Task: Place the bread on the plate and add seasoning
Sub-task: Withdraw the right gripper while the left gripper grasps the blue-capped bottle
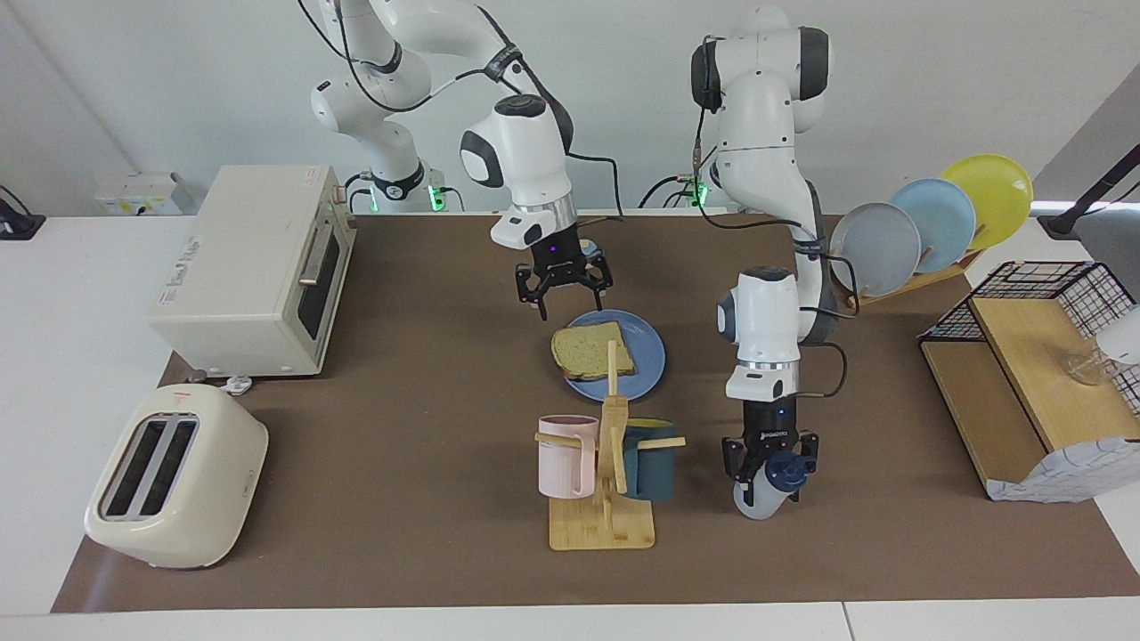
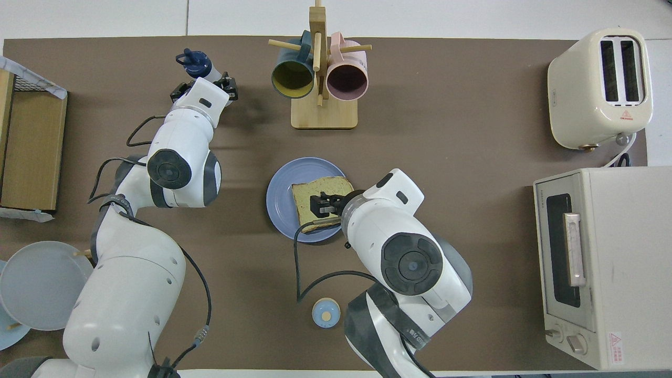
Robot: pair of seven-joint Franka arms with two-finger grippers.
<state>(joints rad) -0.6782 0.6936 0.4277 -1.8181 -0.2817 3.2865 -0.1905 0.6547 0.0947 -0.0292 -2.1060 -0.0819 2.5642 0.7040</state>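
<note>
The brown-covered table (image 1: 427,427) carries a round blue plate (image 1: 646,343), wooden mug rack (image 1: 601,525), cream toaster (image 1: 174,490), white oven (image 1: 249,267) and translucent white navy-capped bottle (image 1: 757,500).

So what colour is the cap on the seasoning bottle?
Dark navy blue; the cap of the seasoning bottle shows best in the overhead view.

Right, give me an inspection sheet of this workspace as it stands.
Surface: brown mat.
Job's things: bread flat on blue plate; seasoning bottle on the mat.
Clutter: mug rack, toaster, oven, bell, plate rack, wire shelf.
Grippers: left claw around the bottle; right claw open, above the plate.
Cables: black cable along right arm.
Surroundings: white wall.
</note>
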